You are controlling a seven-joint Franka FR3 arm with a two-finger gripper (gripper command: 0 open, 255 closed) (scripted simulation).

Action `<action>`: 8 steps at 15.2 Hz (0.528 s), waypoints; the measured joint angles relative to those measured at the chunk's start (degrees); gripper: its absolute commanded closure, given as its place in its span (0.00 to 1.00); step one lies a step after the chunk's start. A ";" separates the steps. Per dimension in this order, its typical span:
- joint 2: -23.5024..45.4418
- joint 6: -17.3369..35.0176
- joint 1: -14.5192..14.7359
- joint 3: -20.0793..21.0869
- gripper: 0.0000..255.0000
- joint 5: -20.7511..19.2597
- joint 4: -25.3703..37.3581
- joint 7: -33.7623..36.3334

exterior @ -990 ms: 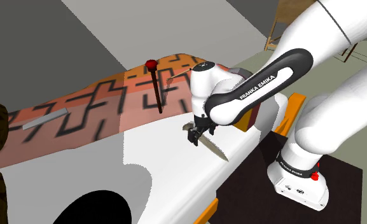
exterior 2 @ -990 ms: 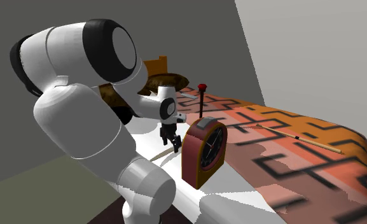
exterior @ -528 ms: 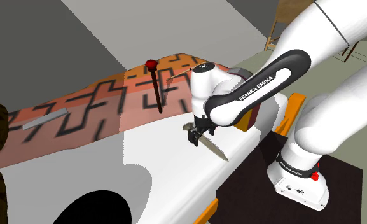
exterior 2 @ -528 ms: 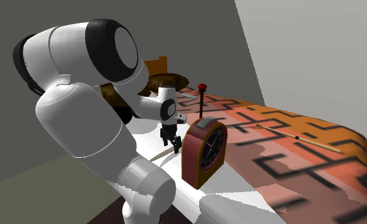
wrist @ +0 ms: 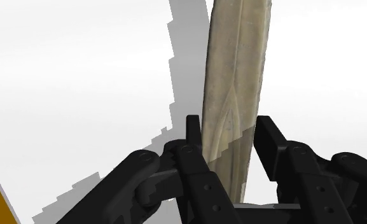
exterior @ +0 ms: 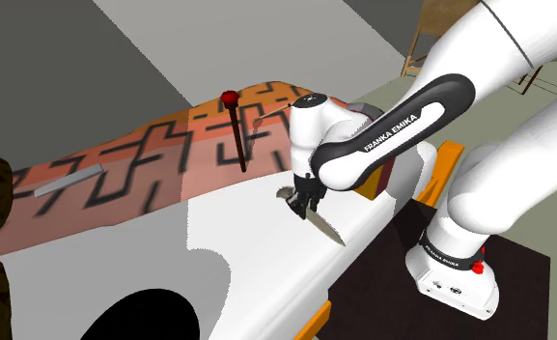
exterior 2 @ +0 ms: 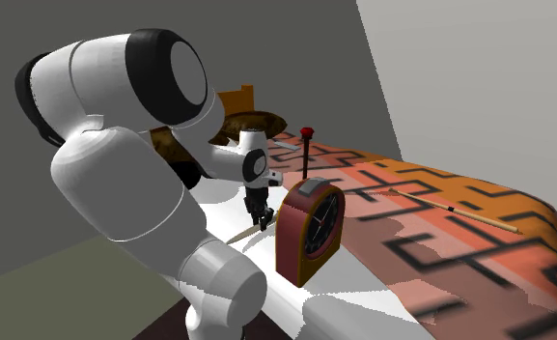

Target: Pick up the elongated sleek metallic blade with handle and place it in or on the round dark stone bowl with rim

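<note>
Blade (wrist: 236,83) | lying on white surface (wrist: 80,63) | hand (wrist: 229,125) apparently clasping it | bowl (exterior 2: 262,121) well apart

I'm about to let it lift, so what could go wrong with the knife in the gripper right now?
The gripper clasps the knife near its middle, but the free parts could swing or slip on lifting. The clock stands close beside it in the second exterior view; a swinging blade might strike it.

White arm (exterior: 517,97) with dark joints, FRANKA EMIKA lettering on a black link, all-black pincer (wrist: 230,130)
</note>
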 measured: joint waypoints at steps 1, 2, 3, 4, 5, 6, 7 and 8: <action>0.01 0.01 0.00 0.02 1.00 -0.01 0.00 0.04; 0.14 -0.13 -0.07 0.06 1.00 -0.10 0.14 0.08; -0.01 -0.66 -0.12 -0.06 1.00 -0.15 0.19 0.02; -0.38 -1.47 -0.08 -0.21 1.00 -0.13 0.34 -0.04; -1.05 -2.40 0.04 -0.45 1.00 -0.02 0.48 -0.20; -1.68 -3.37 0.15 -0.65 1.00 0.04 0.75 -0.30; -2.44 -4.59 0.16 -1.05 1.00 0.02 1.20 -0.58; -3.20 -5.71 0.33 -1.23 1.00 0.12 1.56 -0.61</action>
